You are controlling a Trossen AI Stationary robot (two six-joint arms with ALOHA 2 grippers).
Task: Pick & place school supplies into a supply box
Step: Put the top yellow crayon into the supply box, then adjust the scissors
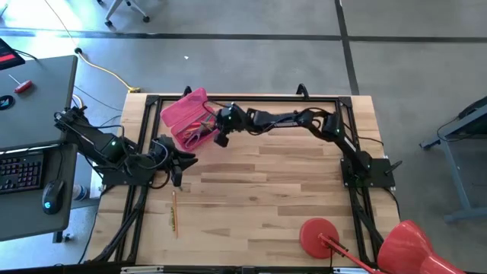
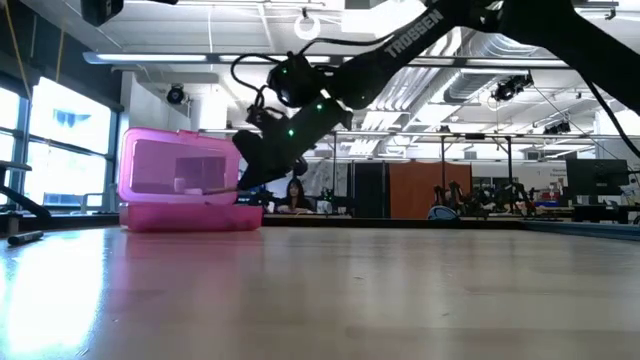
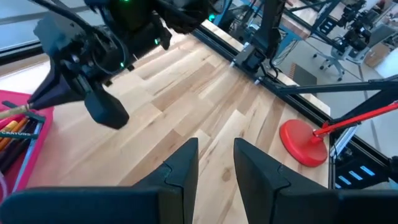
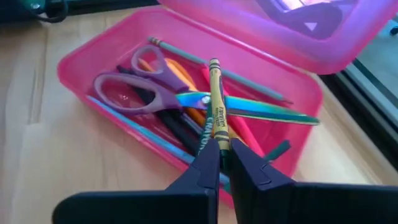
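The right gripper (image 4: 219,149), fingers clamped on a yellow crayon (image 4: 216,102), hovers over the pink supply box (image 4: 93,56). It should lower the crayon flat alongside the scissors (image 4: 149,87) before releasing. The left gripper (image 3: 214,155) waits, fingers apart.

Open pink supply box (image 4: 93,50) holds purple scissors (image 4: 134,87), pencils, an upright yellow crayon (image 4: 217,102).

you can read "trossen" on the right arm (image 2: 420,30) and "crayola" on the crayon (image 4: 217,99) above the supply box (image 4: 87,56).

Right hand (image 4: 224,149) clamped, left hand (image 3: 216,155) spread.
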